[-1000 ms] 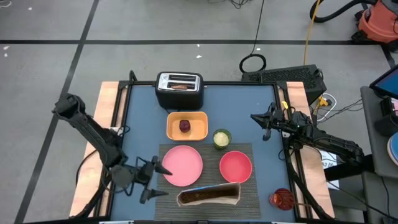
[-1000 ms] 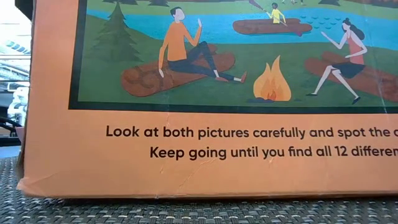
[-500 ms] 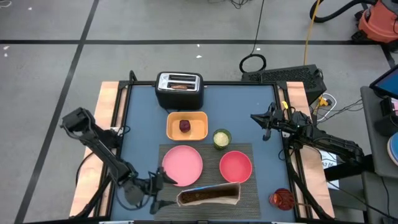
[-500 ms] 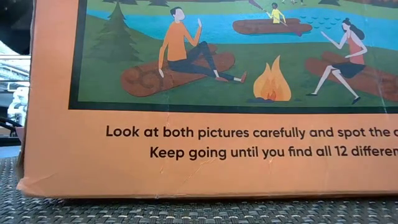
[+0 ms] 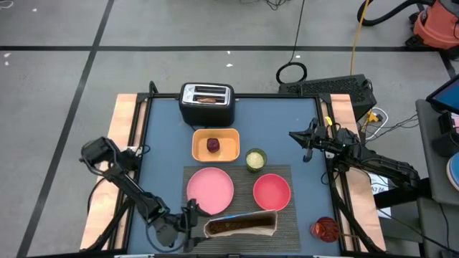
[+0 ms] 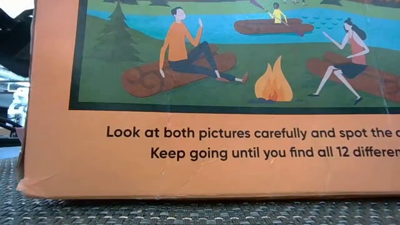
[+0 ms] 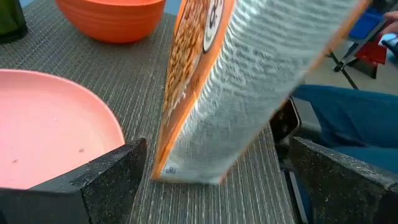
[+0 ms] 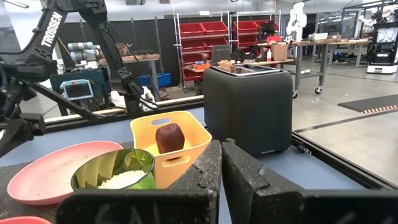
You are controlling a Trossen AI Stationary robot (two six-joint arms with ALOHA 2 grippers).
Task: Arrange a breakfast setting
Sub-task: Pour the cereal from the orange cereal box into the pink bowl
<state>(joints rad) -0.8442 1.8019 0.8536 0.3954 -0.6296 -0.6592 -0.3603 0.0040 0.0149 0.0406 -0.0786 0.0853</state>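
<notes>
The orange-red cereal box (image 5: 240, 224) stands on its long edge on the near strip of the dark grey ribbed placemat (image 5: 287, 215). Its back fills the low view (image 6: 212, 94). My left gripper (image 5: 191, 223) is at the box's left end, open wide. In the left wrist view (image 7: 216, 149) one finger stands on either side of the box's narrow end (image 7: 211, 112), and both are clear of it. The pink plate (image 5: 210, 190) and pink bowl (image 5: 272, 191) sit on the placemat. The dark-red fruit (image 5: 214, 145) lies in a yellow tray (image 5: 229, 136). A brown toast slice (image 5: 208, 99) sticks out of the toaster. My right gripper (image 5: 305, 140) waits shut at the right edge.
A black toaster (image 5: 206, 104) stands at the far side. A green bowl of white grains (image 5: 255, 159) sits just beyond the placemat's far edge. A red object (image 5: 325, 229) lies at the near right corner. Beyond the table, the left wrist view shows blue trousers (image 7: 348, 118).
My left gripper has gone down and toward the table's near edge and right, from beside the pink plate to the cereal box's left end. It has stayed open. The box has not moved.
</notes>
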